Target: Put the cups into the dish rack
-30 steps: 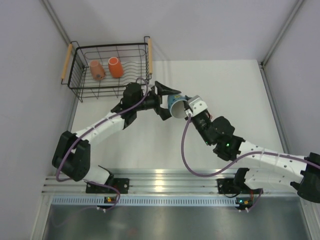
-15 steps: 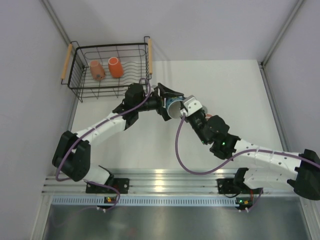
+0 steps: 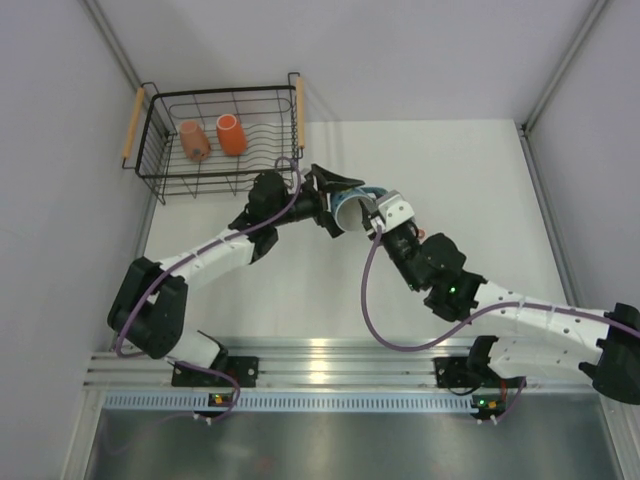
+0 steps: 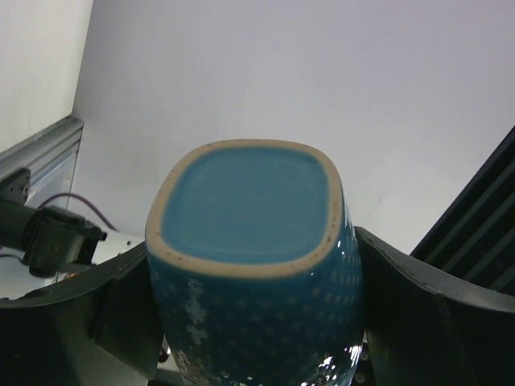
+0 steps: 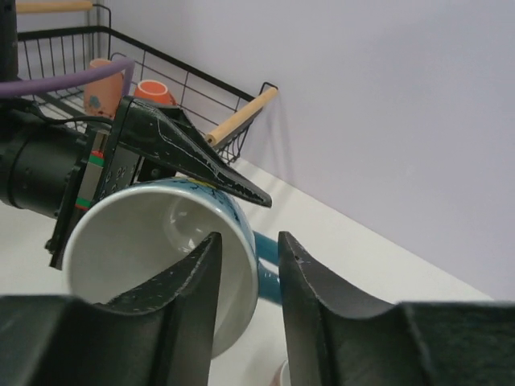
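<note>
A light blue mug hangs above the table between both arms, lying on its side. My left gripper is shut on its body; in the left wrist view both fingers press the mug's sides, base toward the camera. My right gripper is open and straddles the rim by the handle, one finger inside the pale interior, with gaps on both sides. The black wire dish rack stands at the back left. It holds a salmon-pink mug and an orange mug.
Grey walls close in the table on the left, back and right. The rack's wooden handle and near wires lie just behind the left gripper. Dark slats show at the right of the left wrist view.
My right gripper brought the blue mug left into the left gripper's jaws. It has since opened slightly and its fingers stand off the rim.
</note>
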